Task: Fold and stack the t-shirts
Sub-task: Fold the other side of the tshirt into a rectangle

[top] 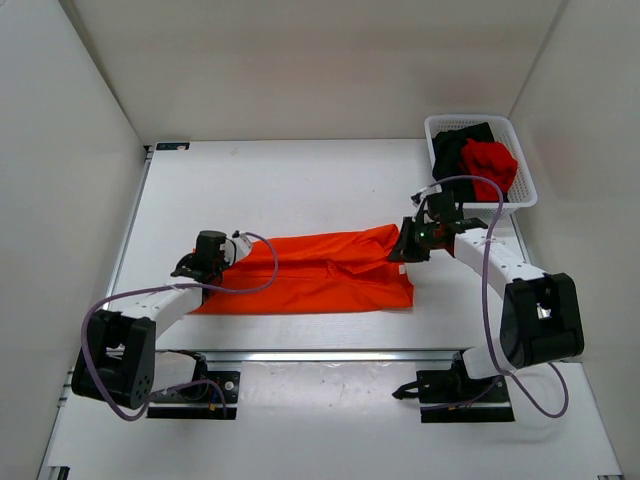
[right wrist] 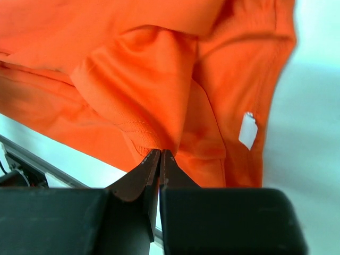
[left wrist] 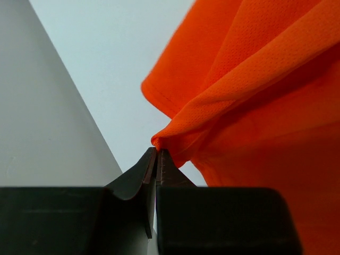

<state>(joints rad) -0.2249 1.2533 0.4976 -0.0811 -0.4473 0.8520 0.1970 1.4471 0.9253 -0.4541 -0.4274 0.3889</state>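
Note:
The orange t-shirt (top: 320,272) lies stretched left to right across the middle of the table, folded lengthwise. My left gripper (top: 232,250) is shut on its left end; in the left wrist view a pinch of orange cloth (left wrist: 175,133) sits between the closed tips of that gripper (left wrist: 158,151). My right gripper (top: 405,245) is shut on the right end, and the right wrist view shows this gripper (right wrist: 160,151) pinching a fold of the t-shirt (right wrist: 143,79) beside a white label (right wrist: 247,130). A black t-shirt (top: 455,145) and a red t-shirt (top: 490,165) lie crumpled in the basket.
A white mesh basket (top: 524,165) stands at the back right corner of the table, just beyond my right arm. White walls close in the left, back and right sides. A metal rail (top: 330,355) runs along the near edge.

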